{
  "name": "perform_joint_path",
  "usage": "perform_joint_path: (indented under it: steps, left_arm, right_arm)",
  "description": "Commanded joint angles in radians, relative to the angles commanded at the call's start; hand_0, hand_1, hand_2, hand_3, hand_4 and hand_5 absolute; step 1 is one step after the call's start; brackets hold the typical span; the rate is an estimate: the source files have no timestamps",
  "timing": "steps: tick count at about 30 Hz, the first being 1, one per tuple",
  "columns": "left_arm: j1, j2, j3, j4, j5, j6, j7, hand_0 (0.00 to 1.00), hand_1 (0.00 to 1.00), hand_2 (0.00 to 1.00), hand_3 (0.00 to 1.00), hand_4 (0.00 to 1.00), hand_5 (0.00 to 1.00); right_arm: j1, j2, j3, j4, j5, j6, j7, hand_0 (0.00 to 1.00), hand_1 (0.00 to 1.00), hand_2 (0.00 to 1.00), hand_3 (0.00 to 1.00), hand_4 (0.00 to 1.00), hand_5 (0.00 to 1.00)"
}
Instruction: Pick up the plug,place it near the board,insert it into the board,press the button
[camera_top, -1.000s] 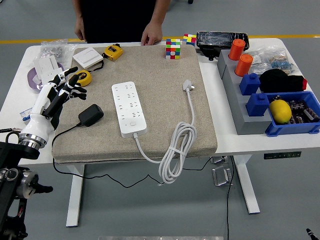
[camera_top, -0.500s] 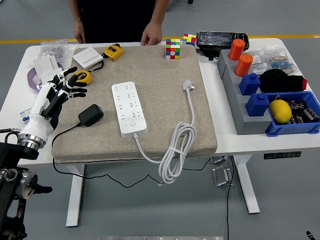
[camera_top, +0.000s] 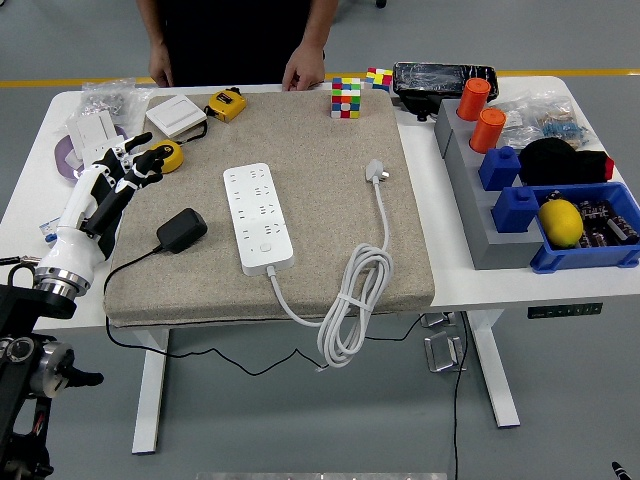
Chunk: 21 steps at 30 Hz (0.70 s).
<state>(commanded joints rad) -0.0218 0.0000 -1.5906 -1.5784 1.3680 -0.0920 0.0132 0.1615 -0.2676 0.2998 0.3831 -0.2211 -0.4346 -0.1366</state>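
A black plug adapter (camera_top: 182, 229) lies on the beige mat (camera_top: 330, 150), its black cable trailing off the mat's left front edge. To its right lies the white power strip (camera_top: 258, 217), with its button near the front end. The strip's own grey plug (camera_top: 375, 172) and coiled white cord (camera_top: 352, 300) lie to the right. My left hand (camera_top: 118, 174) hovers over the mat's left edge, up and left of the black adapter, fingers spread and holding nothing. My right arm is out of sight.
A person stands at the far side, one hand (camera_top: 303, 72) resting on the mat's far edge. Yellow tape measures (camera_top: 160, 155) (camera_top: 227, 103), a white box (camera_top: 176, 116) and a Rubik's cube (camera_top: 346, 98) sit at the back. Grey rack (camera_top: 470, 190) with orange cylinders and blue bins stands right.
My left hand has drifted slightly up and left, away from the black adapter, its fingers drawing a little closer together. Everything on the mat stays where it was.
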Motion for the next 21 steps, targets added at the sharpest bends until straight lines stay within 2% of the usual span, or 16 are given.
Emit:
perform_joint_path:
  steps: [16, 17, 21]
  left_arm:
    - [-0.002, 0.000, 0.002, 0.003, -0.004, 0.001, 0.002, 0.863, 0.832, 0.798, 0.823, 0.970, 0.656]
    - [-0.002, 0.000, 0.002, 0.003, -0.005, 0.002, 0.002, 0.833, 0.800, 0.778, 0.810, 0.968, 0.656]
    - [-0.001, 0.000, 0.003, 0.003, -0.005, 0.002, 0.003, 0.833, 0.800, 0.778, 0.810, 0.968, 0.656]
  right_arm:
    - [0.001, -0.001, 0.002, -0.001, 0.003, -0.001, 0.000, 0.839, 0.765, 0.756, 0.785, 0.998, 0.998]
    - [0.001, 0.000, 0.002, -0.001, 0.003, -0.001, 0.000, 0.840, 0.765, 0.756, 0.784, 0.998, 0.998]
    - [0.000, -0.001, -0.001, 0.000, 0.004, -0.001, 0.000, 0.840, 0.765, 0.756, 0.784, 0.998, 0.998]
